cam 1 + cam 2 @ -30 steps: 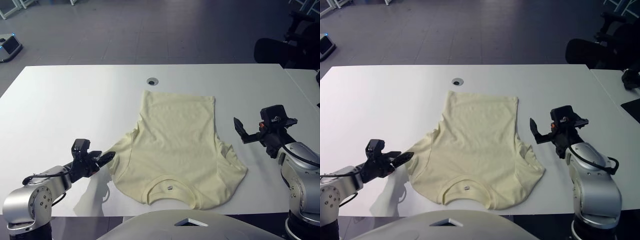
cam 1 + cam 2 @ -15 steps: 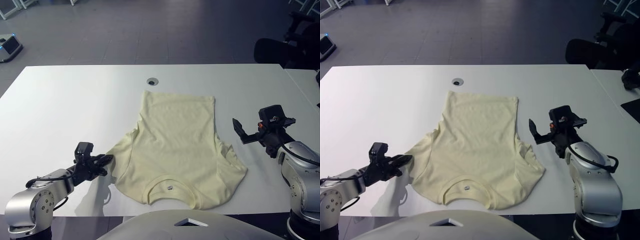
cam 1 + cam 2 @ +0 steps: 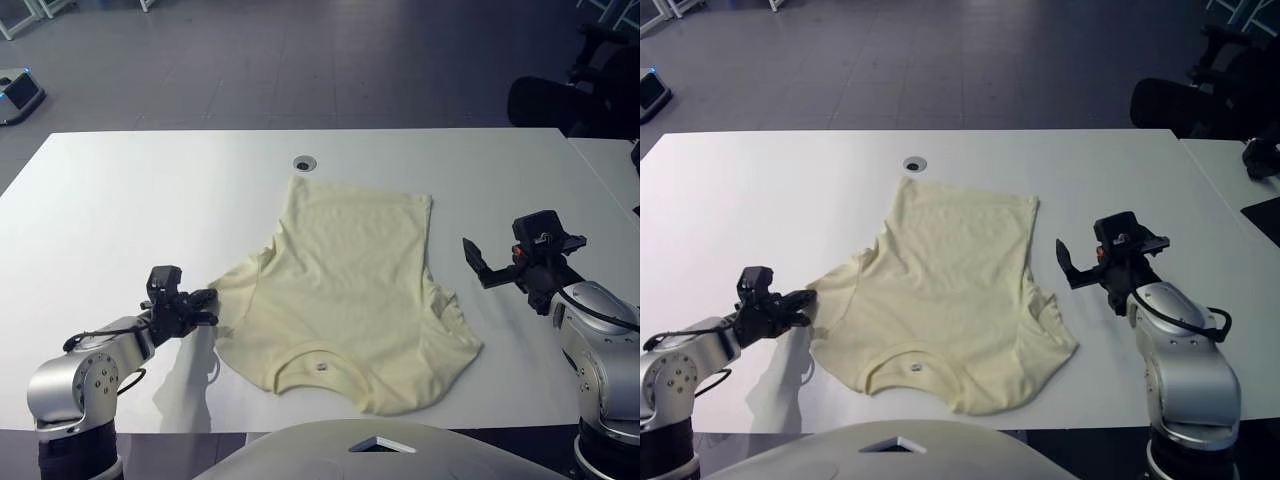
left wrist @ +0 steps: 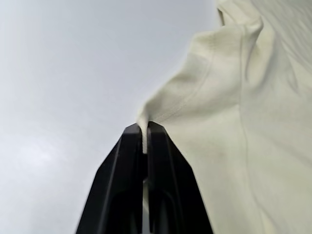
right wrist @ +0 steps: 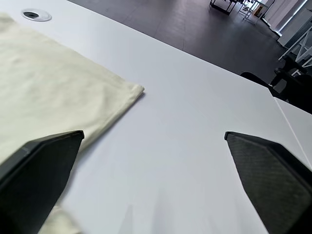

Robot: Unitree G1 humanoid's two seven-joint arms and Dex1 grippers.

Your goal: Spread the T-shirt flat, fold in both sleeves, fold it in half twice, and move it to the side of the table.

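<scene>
- Left gripper [image 4: 143, 127]: shut tight on the tip of the left sleeve [image 4: 195, 92], low over the white table [image 3: 120, 200].
- T-shirt [image 3: 350, 290]: in the middle of the table, neck near the robot, hem far away; rest of it lies to the right of the pinched tip.
- Right gripper [image 5: 153, 136]: wide open, holding nothing, just beside the shirt's right edge.
- Likely next: pull that sleeve out to the left to flatten it.
- Smooth top, small round hole [image 3: 304, 162] past the hem; grey floor [image 3: 300, 60] and dark chair [image 3: 560, 100] behind.

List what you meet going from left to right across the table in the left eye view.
First the left gripper, shut on a sleeve edge, then the T-shirt, then the right gripper, open and clear of the cloth.
</scene>
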